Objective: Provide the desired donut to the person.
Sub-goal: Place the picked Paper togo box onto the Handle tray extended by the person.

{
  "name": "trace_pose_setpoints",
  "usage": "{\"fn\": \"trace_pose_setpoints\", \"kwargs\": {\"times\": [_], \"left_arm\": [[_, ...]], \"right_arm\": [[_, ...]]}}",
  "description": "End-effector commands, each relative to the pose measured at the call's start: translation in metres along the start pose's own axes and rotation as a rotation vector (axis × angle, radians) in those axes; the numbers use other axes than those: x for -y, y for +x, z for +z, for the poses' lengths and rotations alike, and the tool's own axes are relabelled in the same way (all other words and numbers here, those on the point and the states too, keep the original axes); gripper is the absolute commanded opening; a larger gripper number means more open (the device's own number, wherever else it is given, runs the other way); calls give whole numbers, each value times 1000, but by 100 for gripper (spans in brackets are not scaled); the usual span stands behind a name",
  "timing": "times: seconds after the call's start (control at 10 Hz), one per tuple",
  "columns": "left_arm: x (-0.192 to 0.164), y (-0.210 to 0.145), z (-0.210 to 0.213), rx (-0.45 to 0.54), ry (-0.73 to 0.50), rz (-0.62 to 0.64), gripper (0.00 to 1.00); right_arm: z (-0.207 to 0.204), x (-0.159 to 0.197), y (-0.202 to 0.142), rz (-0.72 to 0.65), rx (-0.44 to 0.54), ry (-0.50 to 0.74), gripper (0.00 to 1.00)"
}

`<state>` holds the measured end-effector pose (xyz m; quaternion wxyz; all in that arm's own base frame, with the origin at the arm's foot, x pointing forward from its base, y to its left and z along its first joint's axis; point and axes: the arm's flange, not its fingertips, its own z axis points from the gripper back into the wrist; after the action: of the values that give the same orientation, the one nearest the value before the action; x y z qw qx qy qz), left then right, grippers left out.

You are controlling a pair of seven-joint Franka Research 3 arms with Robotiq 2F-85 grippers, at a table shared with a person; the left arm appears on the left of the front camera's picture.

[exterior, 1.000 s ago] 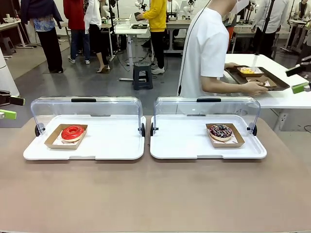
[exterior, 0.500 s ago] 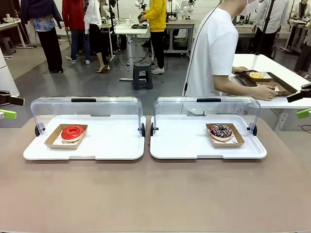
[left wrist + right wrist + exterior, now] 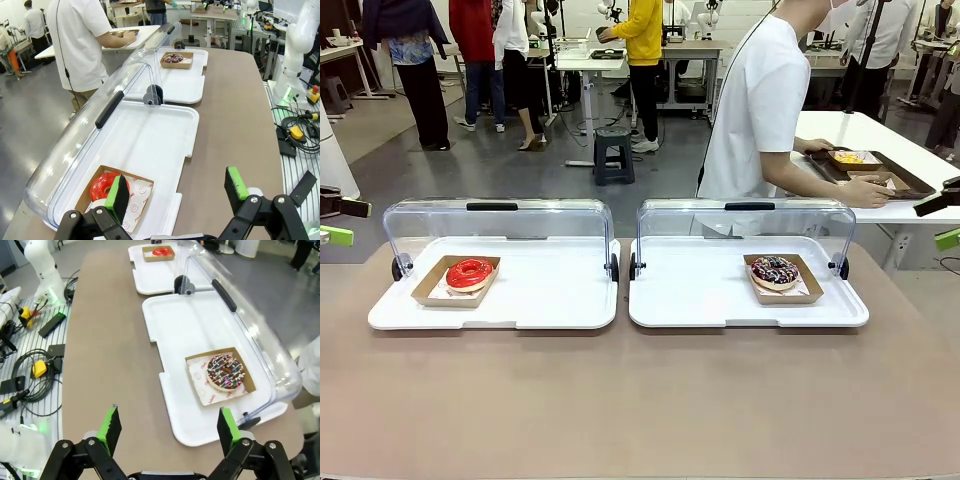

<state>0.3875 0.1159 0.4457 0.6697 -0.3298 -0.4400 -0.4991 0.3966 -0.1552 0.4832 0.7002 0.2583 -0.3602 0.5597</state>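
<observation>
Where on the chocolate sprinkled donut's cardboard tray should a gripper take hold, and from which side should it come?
Grip the cardboard tray by its raised near rim, probably coming from the robot's side: the clear lid is swung back behind, leaving front and top open. The sprinkled donut fills the middle, so the rim spares its icing.

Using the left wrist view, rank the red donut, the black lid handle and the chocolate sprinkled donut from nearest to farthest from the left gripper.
1. red donut, in its cardboard tray just beyond the left gripper.
2. black lid handle, farther along the near clear cover.
3. chocolate sprinkled donut, on the far white tray.
</observation>
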Motion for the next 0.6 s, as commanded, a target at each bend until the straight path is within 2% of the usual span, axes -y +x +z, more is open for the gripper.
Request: {"fn": "trace_pose_setpoints", "kwargs": {"times": [0.0, 0.5], "left_arm": [[1, 0, 1, 16, 0, -6, 100], [1, 0, 1, 16, 0, -6, 100]], "right_arm": [[-7, -7, -2, 0, -2, -28, 100], [-7, -5, -3, 9, 30, -24, 100]]}}
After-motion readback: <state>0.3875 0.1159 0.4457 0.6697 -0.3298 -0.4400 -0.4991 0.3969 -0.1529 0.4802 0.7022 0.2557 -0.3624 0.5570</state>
